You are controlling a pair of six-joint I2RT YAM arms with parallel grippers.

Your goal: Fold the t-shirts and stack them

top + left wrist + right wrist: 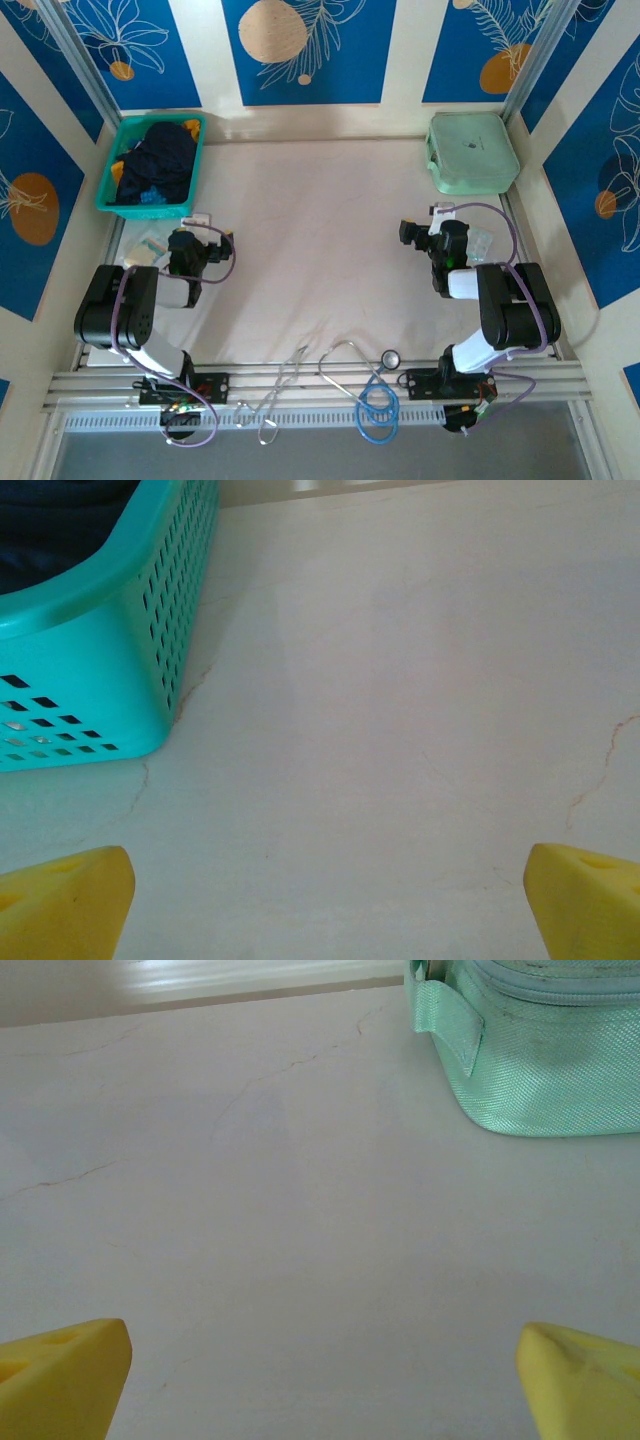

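near edge first: a stethoscope lies on the rail between the two arm bases, behind both tools.

left gripper (212,246) hovers low over bare table (320,220), nothing in it. in the left wrist view the left gripper (328,895) has its jaws spread wide, with yellow fingers (70,900) out at the two bottom corners and plain tabletop between them.

right gripper (408,235) is the same: empty, over bare table. in the right wrist view the right gripper (322,1365) is spread wide too, yellow fingers (65,1375) at the frame corners with nothing between.

ahead and to the left of the left tool: teal basket (150,209), its perforated wall (90,680) near the left finger but clear of it. the t-shirts (160,165) are all heaped inside, unfolded, dark navy on top with bits of orange and bright blue at the edges. navy cloth (50,530) shows over the rim.

ahead and to the right of the right tool: mint-green case (470,152), closed, flat on the table at the far corner. its woven corner and strap tab (540,1060) sit well apart from the fingers.
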